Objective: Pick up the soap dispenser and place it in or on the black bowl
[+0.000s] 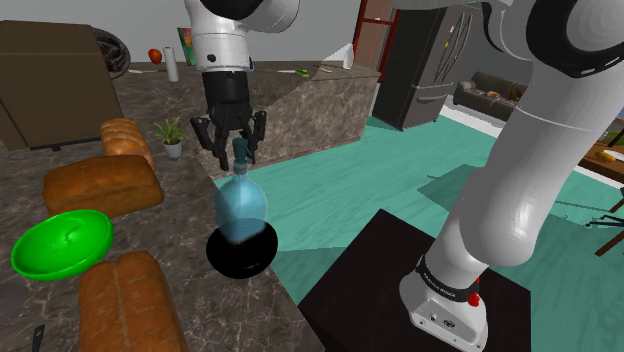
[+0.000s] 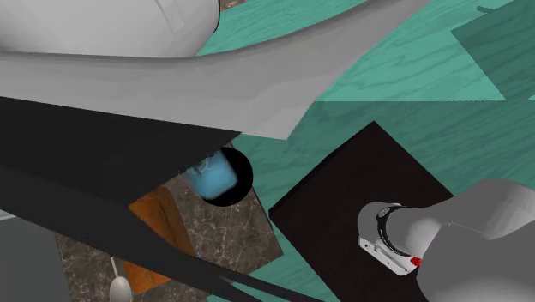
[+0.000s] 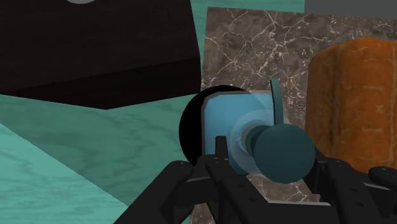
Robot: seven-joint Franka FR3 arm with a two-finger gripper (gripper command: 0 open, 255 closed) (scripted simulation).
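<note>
Claw is hanging straight down over the bench, jaws spread wide. The fingers are straddling the dark teal pump head of the soap dispenser with a gap on each side, so nothing is being gripped. In the wrist view the claw is looking down on the round pump cap, with a black finger standing clear of it.

The soap dispenser, with its pale blue, see-through body, is standing upright inside the black bowl. The bowl's dark rim is showing around the bottle's base. The bowl is sitting on the marbled bench close to the edge that borders the teal floor.

An orange-brown bread loaf is lying near the bowl. In the shoulder view a bright green bowl is sitting well apart toward that view's left, between two more loaves. A small potted plant is standing farther back. The black stand is showing at lower right.
</note>
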